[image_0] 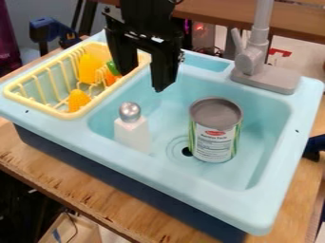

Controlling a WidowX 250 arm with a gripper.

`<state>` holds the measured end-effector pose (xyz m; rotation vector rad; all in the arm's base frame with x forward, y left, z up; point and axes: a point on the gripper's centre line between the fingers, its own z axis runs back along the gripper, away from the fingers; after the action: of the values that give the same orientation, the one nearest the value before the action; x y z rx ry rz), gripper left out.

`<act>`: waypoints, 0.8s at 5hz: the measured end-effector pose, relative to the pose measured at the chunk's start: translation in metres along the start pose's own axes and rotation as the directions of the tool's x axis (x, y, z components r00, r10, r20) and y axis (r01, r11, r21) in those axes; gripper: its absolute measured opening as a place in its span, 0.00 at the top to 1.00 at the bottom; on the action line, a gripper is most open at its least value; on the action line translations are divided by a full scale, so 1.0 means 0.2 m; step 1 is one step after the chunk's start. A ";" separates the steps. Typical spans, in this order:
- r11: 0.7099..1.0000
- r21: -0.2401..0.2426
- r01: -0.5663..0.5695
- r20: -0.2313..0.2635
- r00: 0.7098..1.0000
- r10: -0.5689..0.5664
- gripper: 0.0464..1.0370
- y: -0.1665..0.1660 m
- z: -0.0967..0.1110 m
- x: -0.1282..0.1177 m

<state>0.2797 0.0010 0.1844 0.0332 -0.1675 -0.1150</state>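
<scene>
The black gripper (143, 80) hangs over the upper left part of the light blue sink (266, 107), open, its two fingers apart with nothing between them. Below it and slightly to the left, a white object with a silver ball-shaped top (131, 124) stands upright in the basin. A can with a grey lid and a white and green label (215, 130) is upright to the right, beside the drain hole (186, 151). Left of the gripper, a yellow rack (38, 105) holds an orange-yellow piece (90, 69), a smaller orange piece (79, 100) and an orange and green piece (112, 76).
A grey faucet (254, 61) rises from the sink's back right corner. The sink sits on a wooden table (82, 182). Blue clamps stand beyond its back left (47, 26) and right sides (315, 146).
</scene>
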 end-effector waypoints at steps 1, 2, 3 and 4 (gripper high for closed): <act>1.000 -0.006 -0.002 -0.026 1.000 0.002 0.04 -0.01 -0.04 -0.01; 0.999 -0.050 0.008 -0.016 1.000 -0.009 0.04 -0.12 -0.08 0.04; 0.995 -0.096 0.037 -0.013 0.999 -0.038 0.04 -0.23 -0.10 0.07; 0.981 -0.174 0.089 0.033 0.996 -0.085 0.04 -0.30 -0.12 0.11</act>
<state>0.2997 -0.0607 0.1615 -0.1365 -0.1806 -0.2172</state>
